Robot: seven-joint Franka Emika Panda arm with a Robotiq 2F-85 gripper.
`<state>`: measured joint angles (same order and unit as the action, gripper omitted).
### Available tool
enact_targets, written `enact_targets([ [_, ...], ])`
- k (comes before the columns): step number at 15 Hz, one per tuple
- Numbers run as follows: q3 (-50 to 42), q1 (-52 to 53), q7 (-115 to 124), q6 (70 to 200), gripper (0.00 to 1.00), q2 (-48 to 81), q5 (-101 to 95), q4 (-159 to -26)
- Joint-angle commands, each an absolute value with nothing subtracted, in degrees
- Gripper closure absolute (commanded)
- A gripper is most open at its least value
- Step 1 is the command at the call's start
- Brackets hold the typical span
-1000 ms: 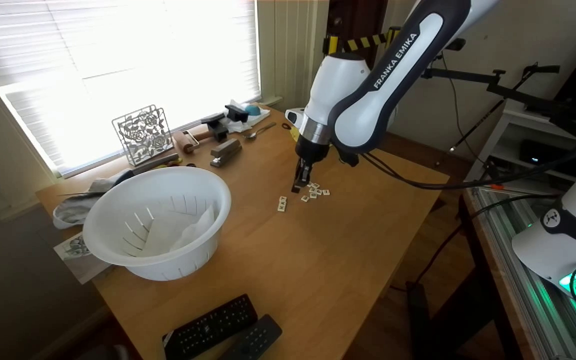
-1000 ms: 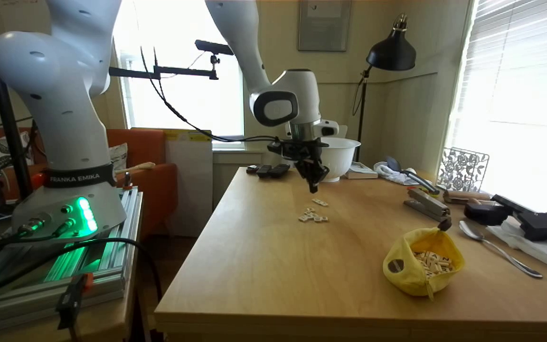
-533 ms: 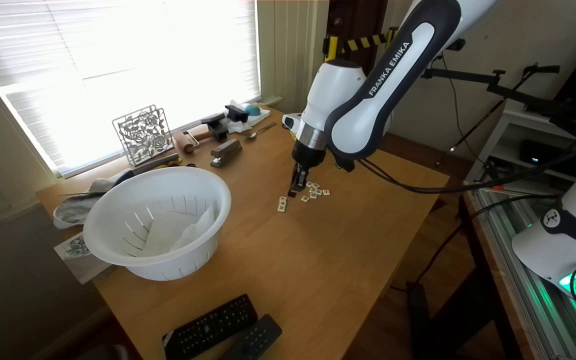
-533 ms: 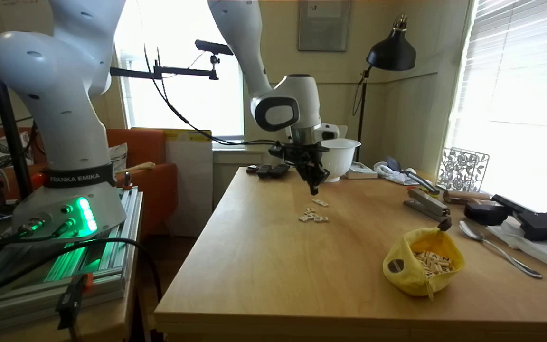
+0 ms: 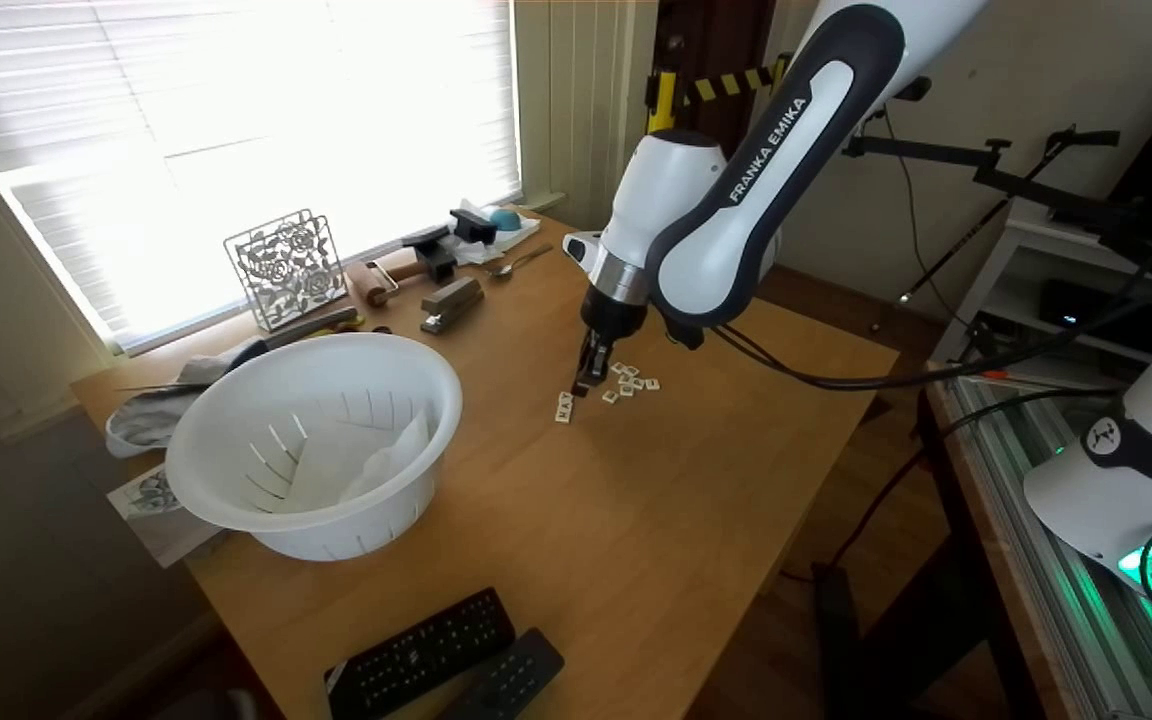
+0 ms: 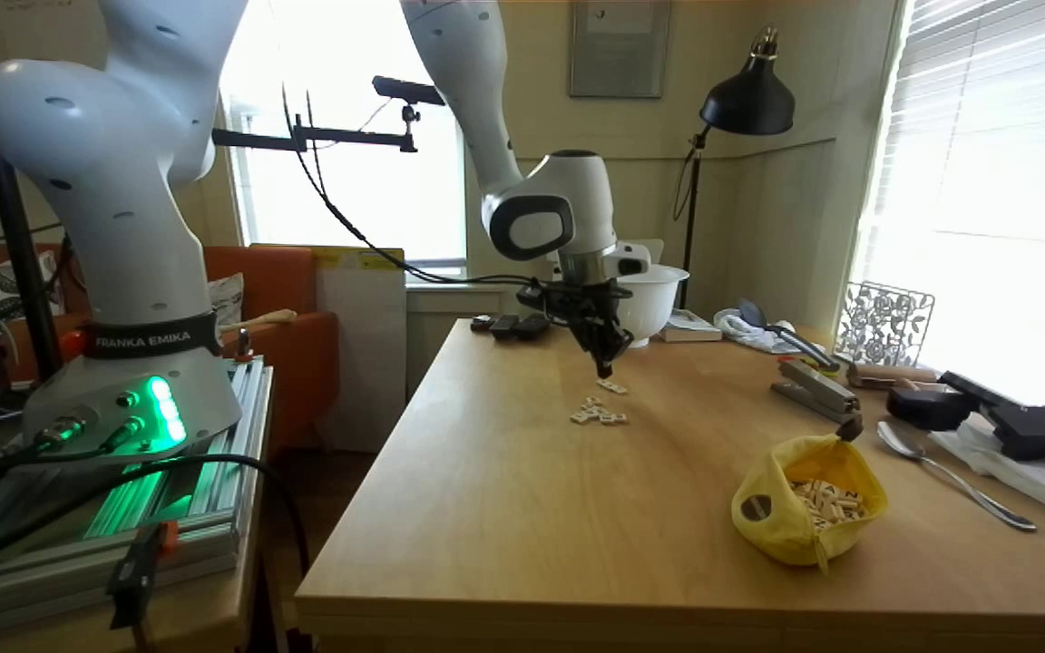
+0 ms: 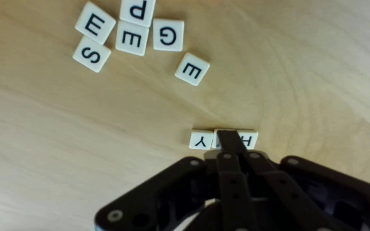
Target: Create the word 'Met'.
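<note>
Three whitish letter tiles stand in a row (image 5: 563, 408) on the wooden table; the row also shows in an exterior view (image 6: 613, 387). In the wrist view it has a Y tile (image 7: 200, 140), a middle tile mostly hidden by my fingertips, and an H tile (image 7: 249, 140). My gripper (image 7: 231, 138) is shut with nothing seen between its fingertips. It is close to the row, apparently just above it, in both exterior views (image 5: 581, 390) (image 6: 604, 372). Loose tiles lie nearby, among them E (image 7: 192, 69), G (image 7: 168, 35), P (image 7: 137, 11) and S (image 7: 92, 54).
A white bowl (image 5: 376, 525) stands on the table with remotes (image 5: 426, 650) near it. A yellow bag (image 6: 776, 526) holds many tiles. A stapler (image 6: 817, 388), a spoon (image 6: 958, 476) and a metal rack (image 5: 288, 270) are along the window side.
My gripper has moved down and closer to the three-tile row, still shut. The tiles have not visibly moved.
</note>
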<state>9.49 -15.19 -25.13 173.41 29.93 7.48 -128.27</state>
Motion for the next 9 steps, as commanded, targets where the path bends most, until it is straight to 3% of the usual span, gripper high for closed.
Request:
enact_targets([
  [1,11.45,-17.52,-23.54,175.15,1.0,31.96,5.19,-126.89],
  [9,13.04,-19.13,-22.96,176.24,1.0,33.76,4.09,-126.07],
])
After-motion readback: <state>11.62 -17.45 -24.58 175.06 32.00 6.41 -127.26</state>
